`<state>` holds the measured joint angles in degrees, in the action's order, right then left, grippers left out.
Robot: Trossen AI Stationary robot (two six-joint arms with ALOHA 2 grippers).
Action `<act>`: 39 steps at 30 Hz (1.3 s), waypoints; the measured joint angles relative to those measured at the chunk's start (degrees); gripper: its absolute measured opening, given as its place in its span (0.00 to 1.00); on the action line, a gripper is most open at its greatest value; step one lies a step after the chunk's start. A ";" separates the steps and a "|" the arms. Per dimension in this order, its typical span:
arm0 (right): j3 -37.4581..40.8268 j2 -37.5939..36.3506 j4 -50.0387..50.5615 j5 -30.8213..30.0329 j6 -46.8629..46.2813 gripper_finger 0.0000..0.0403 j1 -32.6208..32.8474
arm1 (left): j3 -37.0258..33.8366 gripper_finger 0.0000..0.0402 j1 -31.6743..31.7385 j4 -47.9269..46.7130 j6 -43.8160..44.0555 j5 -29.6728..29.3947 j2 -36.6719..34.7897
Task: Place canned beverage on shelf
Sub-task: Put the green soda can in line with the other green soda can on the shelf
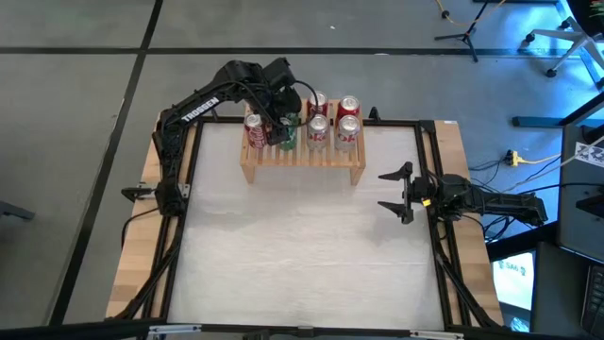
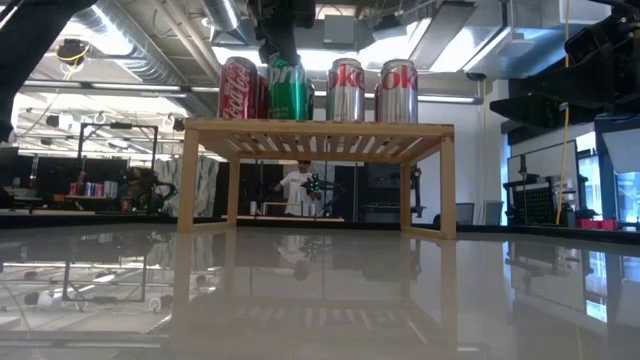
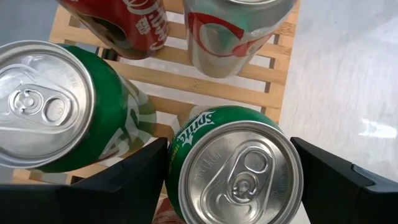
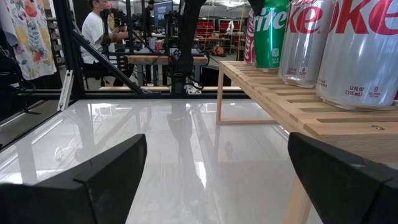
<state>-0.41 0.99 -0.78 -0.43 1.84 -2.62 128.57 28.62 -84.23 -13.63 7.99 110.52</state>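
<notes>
Left gripper (image 1: 281, 127) clasps green Sprite can (image 3: 233, 168) upright on shelf (image 1: 302, 156), near its left edge; right gripper (image 1: 401, 194) waits wide at table's right edge.

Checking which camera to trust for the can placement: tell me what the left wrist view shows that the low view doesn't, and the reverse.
Only the left wrist view: the can tops with pull tabs and the left gripper fingers either side of the Sprite can. Only the low view: the shelf legs, the silver cans' fronts, a person in the room behind. Both: the Sprite can standing on the slats beside a red cola can.
</notes>
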 joint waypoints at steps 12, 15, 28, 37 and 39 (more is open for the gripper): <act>0.01 0.01 0.00 0.00 0.01 0.96 0.00 | -0.02 0.76 -0.02 0.05 0.00 -0.23 0.04; 0.01 -0.01 0.00 -0.01 0.00 0.96 -0.01 | -0.04 0.78 -0.07 0.26 -0.02 -0.76 0.07; 0.01 0.00 0.00 -0.01 0.00 0.96 0.00 | -0.20 0.95 0.66 0.11 0.01 -2.49 0.28; 0.01 0.01 -0.01 0.01 0.01 0.96 0.01 | -0.15 0.97 0.63 0.22 -0.03 -0.97 0.22; 0.00 -0.01 0.00 -0.01 -0.01 0.96 0.00 | -0.15 0.97 0.61 0.24 -0.03 -0.94 0.22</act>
<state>-0.41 0.98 -0.79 -0.45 1.83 -2.62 128.42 29.23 -83.99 -13.66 7.05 110.74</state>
